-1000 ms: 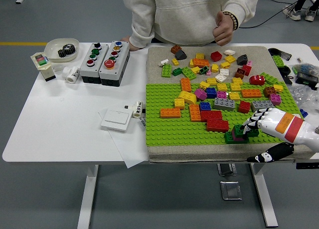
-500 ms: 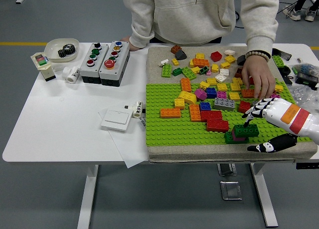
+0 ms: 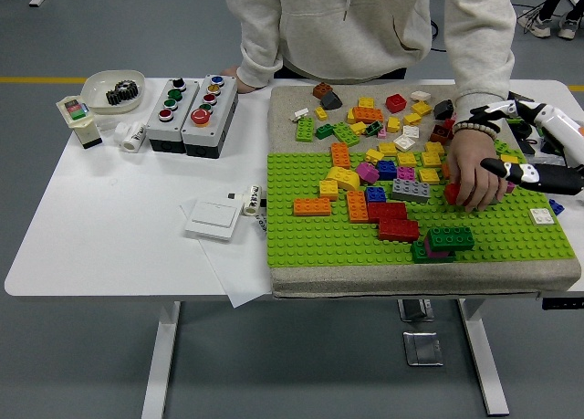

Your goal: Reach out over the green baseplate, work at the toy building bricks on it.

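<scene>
The green baseplate (image 3: 310,241) lies on a beige mat, with many loose bricks scattered over its far half. A dark green brick (image 3: 451,238) sits on a green-and-purple stack near the plate's front right. Red bricks (image 3: 392,220) lie just left of it. My right hand (image 3: 522,147) hovers at the picture's right edge, above the plate's far right corner, its fingers spread and holding nothing. A person's hand (image 3: 474,174) rests on the bricks there, fingers down on a red brick (image 3: 451,193). My left arm is out of sight.
Two grey button boxes (image 3: 192,113), a white switch plate (image 3: 212,220), a white bowl (image 3: 100,93) holding a gear, and small white parts sit on the table left of the mat. Dark clutter (image 3: 558,136) lies at the right edge. The person stands at the far side.
My right hand has let go of the dark green brick, leaving it on the stack, and has pulled up and back to the right. The person's hand came down onto the bricks.
</scene>
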Controlling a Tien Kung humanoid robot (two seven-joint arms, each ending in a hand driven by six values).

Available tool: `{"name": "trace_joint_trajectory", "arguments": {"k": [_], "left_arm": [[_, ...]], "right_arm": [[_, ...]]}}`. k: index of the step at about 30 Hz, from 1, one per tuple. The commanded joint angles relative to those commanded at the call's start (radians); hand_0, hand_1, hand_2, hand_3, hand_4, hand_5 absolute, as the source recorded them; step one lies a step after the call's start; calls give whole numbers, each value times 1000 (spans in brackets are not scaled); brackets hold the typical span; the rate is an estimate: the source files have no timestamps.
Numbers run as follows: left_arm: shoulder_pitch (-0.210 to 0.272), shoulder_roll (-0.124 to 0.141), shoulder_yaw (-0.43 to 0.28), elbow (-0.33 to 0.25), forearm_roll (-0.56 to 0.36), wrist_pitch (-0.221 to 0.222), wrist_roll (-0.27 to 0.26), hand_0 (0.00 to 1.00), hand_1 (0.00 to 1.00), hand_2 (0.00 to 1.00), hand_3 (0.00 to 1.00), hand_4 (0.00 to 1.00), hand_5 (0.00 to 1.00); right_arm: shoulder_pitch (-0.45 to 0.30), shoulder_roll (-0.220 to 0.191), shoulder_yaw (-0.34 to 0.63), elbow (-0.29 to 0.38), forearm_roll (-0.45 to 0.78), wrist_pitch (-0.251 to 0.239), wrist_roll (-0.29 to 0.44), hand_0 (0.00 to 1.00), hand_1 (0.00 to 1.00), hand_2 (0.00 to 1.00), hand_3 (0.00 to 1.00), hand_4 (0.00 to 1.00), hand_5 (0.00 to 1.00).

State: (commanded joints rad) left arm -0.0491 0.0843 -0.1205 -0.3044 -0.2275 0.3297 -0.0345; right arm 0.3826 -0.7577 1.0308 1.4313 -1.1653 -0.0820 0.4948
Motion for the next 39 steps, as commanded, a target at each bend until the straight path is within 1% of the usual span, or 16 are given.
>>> {"name": "trace_joint_trajectory", "arguments": {"k": [1, 2, 5, 7, 8, 27, 39], "left_arm": [[0, 0, 1, 0, -2, 0, 0, 629, 732, 714, 562, 600, 609], [0, 0, 2, 0, -3, 0, -1, 628, 729, 714, 561, 600, 610], [0, 0, 2, 1, -6, -1, -1, 628, 729, 714, 561, 600, 610], [-1, 0, 2, 1, -5, -2, 0, 628, 729, 714, 561, 600, 610], [-1, 0, 3, 1, -6, -3, 1, 627, 729, 716, 562, 600, 610], [-4, -3, 11, 0, -22, -4, -1, 629, 728, 716, 561, 599, 609], [-4, -5, 16, 1, -32, -4, -3, 631, 728, 715, 561, 599, 610]], "right_arm": [[-1, 1, 9, -4, 45, 4, -4, 795, 751, 792, 793, 968, 678], [-2, 1, 12, -6, 85, 5, -5, 814, 771, 809, 830, 974, 680], [-6, 3, 16, -15, 213, 3, -7, 814, 771, 809, 830, 974, 680], [-8, 5, 15, -20, 248, 2, -9, 814, 771, 809, 830, 974, 680], [-9, 6, 13, -23, 249, 2, -9, 833, 779, 820, 839, 976, 680], [-1, 13, 4, -39, 248, -9, -14, 838, 789, 820, 842, 997, 707], [1, 10, -8, -42, 235, -21, -26, 837, 788, 811, 836, 993, 703]]}}
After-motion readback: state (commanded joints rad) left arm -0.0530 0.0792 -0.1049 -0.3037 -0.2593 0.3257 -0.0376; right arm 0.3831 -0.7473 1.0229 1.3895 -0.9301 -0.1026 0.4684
